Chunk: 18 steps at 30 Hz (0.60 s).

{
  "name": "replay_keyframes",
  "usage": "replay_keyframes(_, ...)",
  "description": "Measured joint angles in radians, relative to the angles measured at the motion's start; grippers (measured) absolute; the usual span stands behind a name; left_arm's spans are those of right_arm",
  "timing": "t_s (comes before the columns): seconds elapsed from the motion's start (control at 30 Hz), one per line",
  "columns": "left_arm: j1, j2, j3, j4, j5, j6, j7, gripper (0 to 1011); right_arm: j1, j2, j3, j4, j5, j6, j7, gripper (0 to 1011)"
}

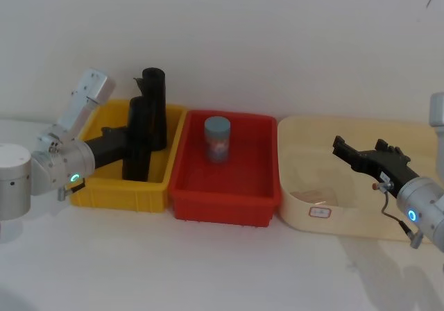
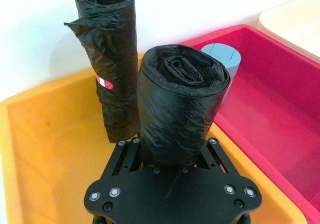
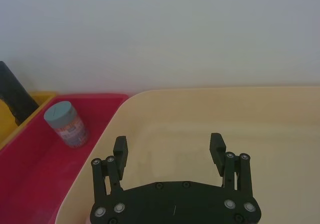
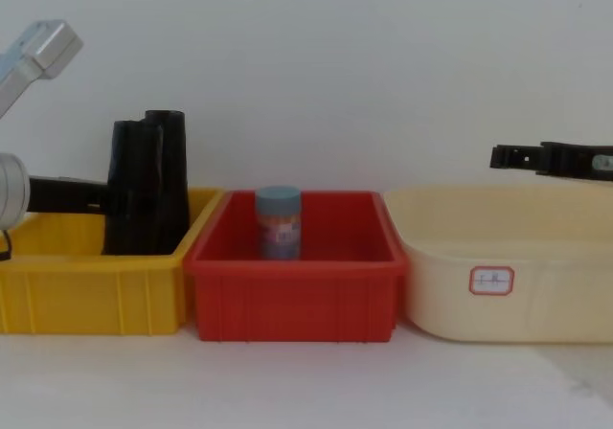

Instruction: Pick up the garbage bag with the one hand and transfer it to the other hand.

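The left gripper (image 1: 128, 146) reaches into the yellow bin (image 1: 118, 196) from the robot's left, its fingers closed against the sides of the garbage bag (image 2: 180, 109). The thick roll stands upright in that bin, low between the fingers, with its top rising well above them. The right gripper (image 3: 169, 146) hangs over the cream tub (image 1: 361, 222), fingers spread apart and holding nothing. Between the tub and the yellow bin sits the red bin (image 1: 222, 210). A slimmer roll (image 1: 156, 110) with a crinkled flap and a red-and-white mark stands just behind the garbage bag. A small blue-lidded can (image 1: 217, 139) stands in the red bin.
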Motion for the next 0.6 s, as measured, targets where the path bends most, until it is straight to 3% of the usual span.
replay_keyframes(0.6,0.0,0.0,0.0,0.001,0.0,-0.001,0.0,389,0.0,0.0,0.0,0.0,0.0,0.0,0.0,1000)
